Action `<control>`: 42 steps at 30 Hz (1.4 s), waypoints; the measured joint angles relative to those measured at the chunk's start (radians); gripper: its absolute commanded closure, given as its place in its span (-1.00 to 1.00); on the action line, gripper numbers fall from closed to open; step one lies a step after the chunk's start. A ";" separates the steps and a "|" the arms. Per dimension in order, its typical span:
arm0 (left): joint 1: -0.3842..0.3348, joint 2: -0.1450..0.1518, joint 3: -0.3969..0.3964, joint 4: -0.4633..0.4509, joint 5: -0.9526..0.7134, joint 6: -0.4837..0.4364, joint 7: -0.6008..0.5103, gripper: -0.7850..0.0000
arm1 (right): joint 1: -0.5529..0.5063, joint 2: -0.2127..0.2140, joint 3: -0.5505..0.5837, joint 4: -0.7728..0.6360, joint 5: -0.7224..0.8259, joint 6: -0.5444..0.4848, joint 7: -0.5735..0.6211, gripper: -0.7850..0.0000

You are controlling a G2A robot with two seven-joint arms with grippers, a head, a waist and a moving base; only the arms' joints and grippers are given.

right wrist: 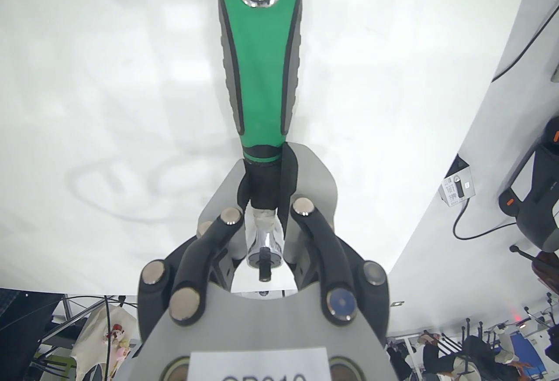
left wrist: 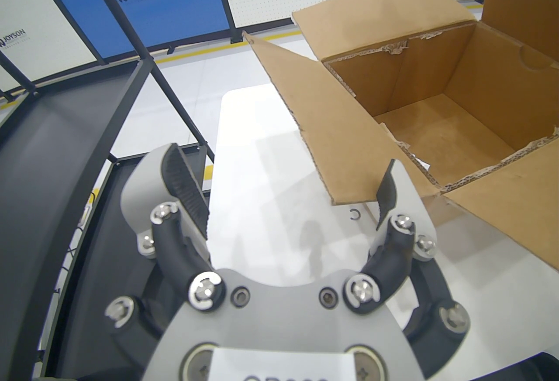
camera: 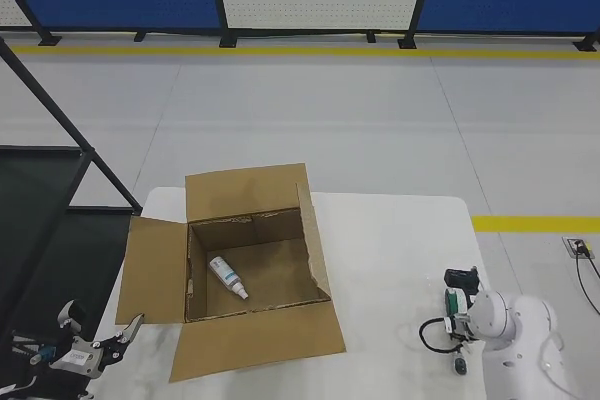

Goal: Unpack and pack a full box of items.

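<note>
1. The open cardboard box (camera: 242, 192) sits left of centre on the white table (camera: 390, 260), with its flaps folded outward. A single small white bottle (camera: 228, 277) lies on its side on the brown floor, towards the left wall.
2. The box is plain brown corrugated board with torn, ragged paper along its inner rims.
3. The left gripper (left wrist: 284, 177) is at the table's near-left edge, just beside the box's left flap. Its ribbed black pads (left wrist: 183, 186) are spread wide, with nothing between them.
4. The right gripper (right wrist: 264, 182) is over the table's near-right part, pinching a tool (right wrist: 260, 51) by its black collar.
5. The tool has a smooth green handle with ribbed grey side grips, a chrome loop cap and a chrome shank.
</note>
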 measured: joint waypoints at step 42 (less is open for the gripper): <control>0.000 0.000 0.000 0.000 0.000 0.000 0.000 -1.00 | 0.119 -0.033 -0.618 -0.679 0.033 0.057 -0.243 1.00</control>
